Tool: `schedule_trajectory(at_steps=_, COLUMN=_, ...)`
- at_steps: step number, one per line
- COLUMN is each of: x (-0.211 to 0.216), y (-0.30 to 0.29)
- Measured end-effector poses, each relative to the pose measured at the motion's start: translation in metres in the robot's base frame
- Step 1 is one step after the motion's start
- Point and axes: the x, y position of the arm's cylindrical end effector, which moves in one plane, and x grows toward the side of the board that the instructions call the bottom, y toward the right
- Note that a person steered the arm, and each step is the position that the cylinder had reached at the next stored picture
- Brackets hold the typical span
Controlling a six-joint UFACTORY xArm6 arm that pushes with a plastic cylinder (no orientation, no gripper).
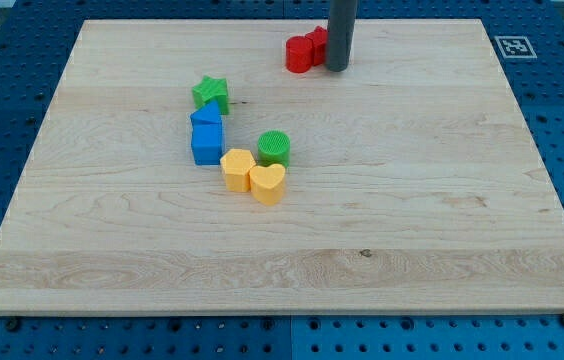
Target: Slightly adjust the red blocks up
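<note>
Two red blocks sit together near the view's top centre of the wooden board (pixel 422 200). The nearer one is a red cylinder-like block (pixel 299 54). The second red block (pixel 318 40) is behind it to the right, partly hidden by the rod, so its shape is unclear. My tip (pixel 337 68) stands on the board just right of the red blocks, touching or almost touching them.
Left of centre lies a cluster: a green star (pixel 211 94), a blue block (pixel 205 117), a blue cube (pixel 207 144), a green cylinder (pixel 274 148), a yellow block (pixel 237 169) and a yellow heart (pixel 268 184). A marker tag (pixel 514 46) sits at the top right.
</note>
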Motion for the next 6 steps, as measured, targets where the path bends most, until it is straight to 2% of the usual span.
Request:
schedule_trajectory(at_steps=4, x=0.017, y=0.016)
schedule_trajectory(at_steps=6, x=0.017, y=-0.008)
